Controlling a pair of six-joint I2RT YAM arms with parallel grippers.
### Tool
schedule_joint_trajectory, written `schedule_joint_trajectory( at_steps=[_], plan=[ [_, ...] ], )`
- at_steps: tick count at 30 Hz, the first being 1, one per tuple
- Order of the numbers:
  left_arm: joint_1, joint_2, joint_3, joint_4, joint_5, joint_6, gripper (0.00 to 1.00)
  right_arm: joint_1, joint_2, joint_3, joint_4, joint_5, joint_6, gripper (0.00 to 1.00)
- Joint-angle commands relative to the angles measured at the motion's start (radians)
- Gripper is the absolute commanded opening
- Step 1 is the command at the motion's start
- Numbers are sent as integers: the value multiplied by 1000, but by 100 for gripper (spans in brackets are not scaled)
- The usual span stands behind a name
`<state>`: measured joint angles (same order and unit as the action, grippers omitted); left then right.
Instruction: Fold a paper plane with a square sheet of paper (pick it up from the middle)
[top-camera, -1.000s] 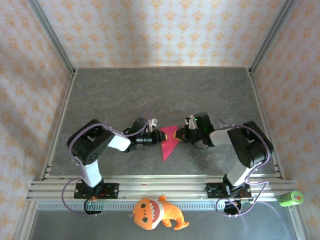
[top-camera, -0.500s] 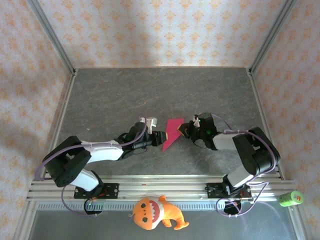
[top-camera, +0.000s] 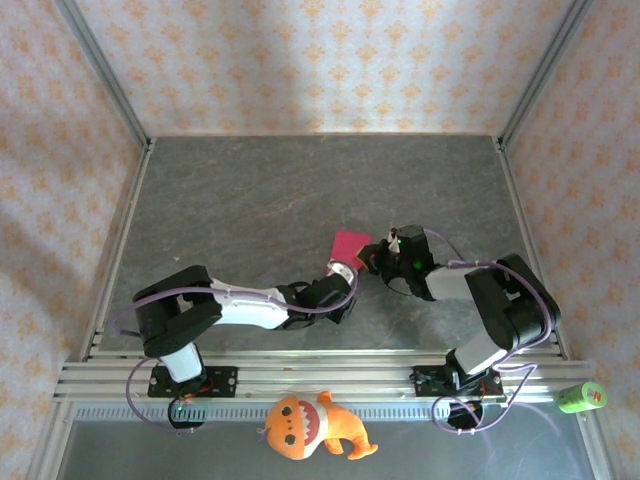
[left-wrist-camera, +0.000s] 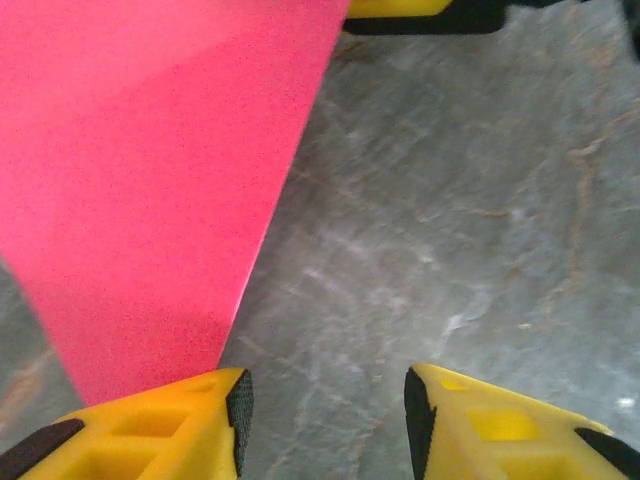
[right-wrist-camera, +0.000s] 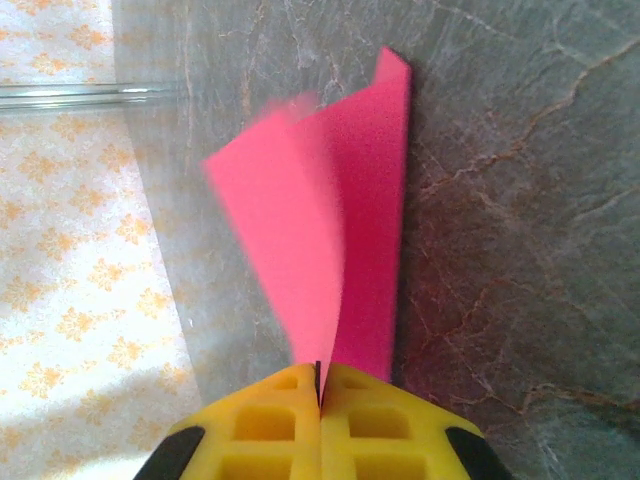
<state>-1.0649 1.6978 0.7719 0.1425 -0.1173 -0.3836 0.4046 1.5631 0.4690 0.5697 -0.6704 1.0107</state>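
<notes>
Paper first: you have one piece of pink paper (top-camera: 349, 243), folded, near the middle of the table (top-camera: 250, 190), a touch right of centre. Your right fingers (right-wrist-camera: 270, 425) are pinched tight on its near end, and in the right wrist view two flaps fan out from that pinch, one of them blurred. Your left fingers (left-wrist-camera: 150, 435) stand apart with nothing but grey table in the gap. The paper's lower corner runs down behind the finger on the left of that view, outside the gap; whether it touches, I cannot tell.

Now your room. From above, both sets of fingers sit just beside each other at the paper, so that spot is tight. Beyond it, the far half of the table lies open right up to the back wall (top-camera: 320, 60). You also have a wide strip out to the left rail (top-camera: 118, 250). On the right, the right arm's elbow (top-camera: 520, 290) sits near the right rail (top-camera: 530, 250). The near rail (top-camera: 320, 375) carries both bases.

Count with me: two arms, two pairs of fingers, one paper. One orange plush toy (top-camera: 305, 425) lies in front of the near rail, off the table. One green cylinder (top-camera: 582, 397) lies at that rail's right end.
</notes>
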Motion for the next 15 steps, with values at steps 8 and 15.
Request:
schedule_joint_trajectory(
  at_steps=[8,15],
  plan=[
    [-47,-37,41,-83,-209,119,45,-4,-20,-8,13,11,-1,0],
    [-58,-101,49,-121,-71,200,44,-3,-15,8,15,14,2,0]
  ],
)
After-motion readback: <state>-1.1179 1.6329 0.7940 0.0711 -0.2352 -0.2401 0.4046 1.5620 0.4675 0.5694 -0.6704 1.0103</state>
